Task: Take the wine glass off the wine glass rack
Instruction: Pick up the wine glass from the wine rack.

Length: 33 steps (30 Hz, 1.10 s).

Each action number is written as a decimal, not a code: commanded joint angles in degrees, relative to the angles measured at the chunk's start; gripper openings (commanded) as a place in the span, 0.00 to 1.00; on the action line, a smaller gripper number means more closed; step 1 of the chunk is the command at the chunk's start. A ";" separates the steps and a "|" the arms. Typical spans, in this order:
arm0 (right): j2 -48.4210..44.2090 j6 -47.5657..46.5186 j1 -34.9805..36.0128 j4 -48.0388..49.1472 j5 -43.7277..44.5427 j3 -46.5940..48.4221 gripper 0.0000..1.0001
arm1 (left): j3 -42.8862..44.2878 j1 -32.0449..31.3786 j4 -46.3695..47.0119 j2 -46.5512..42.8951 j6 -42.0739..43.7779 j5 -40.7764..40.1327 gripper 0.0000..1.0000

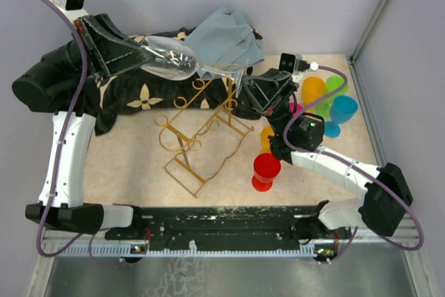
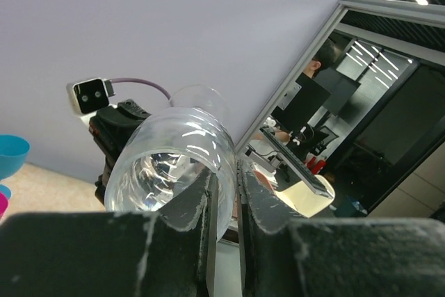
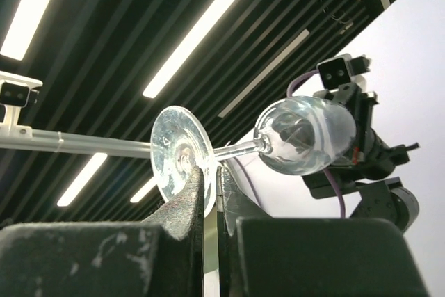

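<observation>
A clear wine glass [image 1: 170,58] hangs on its side in the air above the far end of the gold wire wine glass rack [image 1: 201,137], free of the rack. My left gripper [image 1: 142,57] holds the bowl's rim: in the left wrist view one finger [image 2: 188,203] is inside the bowl [image 2: 174,165], the other is outside, and the glass wall is pinched in the left gripper [image 2: 226,172]. My right gripper [image 1: 243,83] is shut on the round foot [image 3: 177,154], and the stem and bowl [image 3: 306,135] reach away from the right gripper [image 3: 208,170].
A red plastic goblet [image 1: 265,170] stands just right of the rack. Orange [image 1: 313,90], green [image 1: 337,85] and blue [image 1: 343,109] cups cluster at the back right. A dark flowered cloth [image 1: 139,92] and a grey-blue cloth [image 1: 226,36] lie behind the rack, by the back wall.
</observation>
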 commanded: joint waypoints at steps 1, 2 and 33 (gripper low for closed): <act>1.69 -1.66 -0.85 6.17 -0.64 -0.64 0.05 | 2.79 -0.64 6.02 -1.46 0.31 0.33 0.00; 1.66 -1.70 -0.88 6.38 -1.06 -0.64 0.06 | 3.18 -0.64 6.21 -1.38 0.67 0.13 0.00; -22.89 -22.81 -3.49 -61.98 -2.28 -0.27 0.44 | 14.90 0.52 -17.84 7.01 32.51 11.05 0.00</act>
